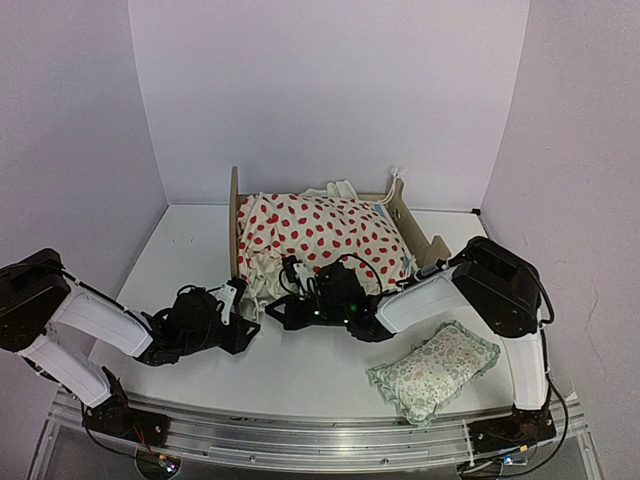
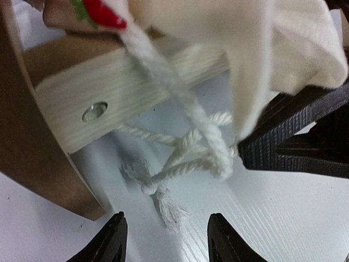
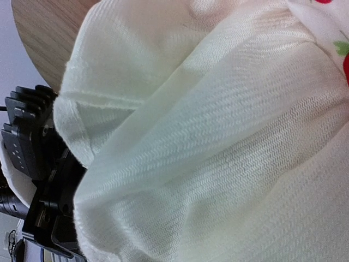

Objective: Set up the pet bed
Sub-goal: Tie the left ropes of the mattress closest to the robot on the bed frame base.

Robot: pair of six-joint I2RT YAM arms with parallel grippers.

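The pet bed stands at the back of the table, with its arched headboard on the left and its low footboard on the right. A cream red-dotted cushion is heaped on it and hangs over the near side. My left gripper is open, low at the bed's near left corner. In the left wrist view a knotted white cord hangs above the table just ahead of that gripper, below the wooden side rail. My right gripper is at the cushion's near edge. Cream fabric hides its fingers in the right wrist view.
A small green floral pillow lies on the table at the front right, beside the right arm. The right gripper's black body sits close to the right of the left gripper. White walls close in the table on three sides.
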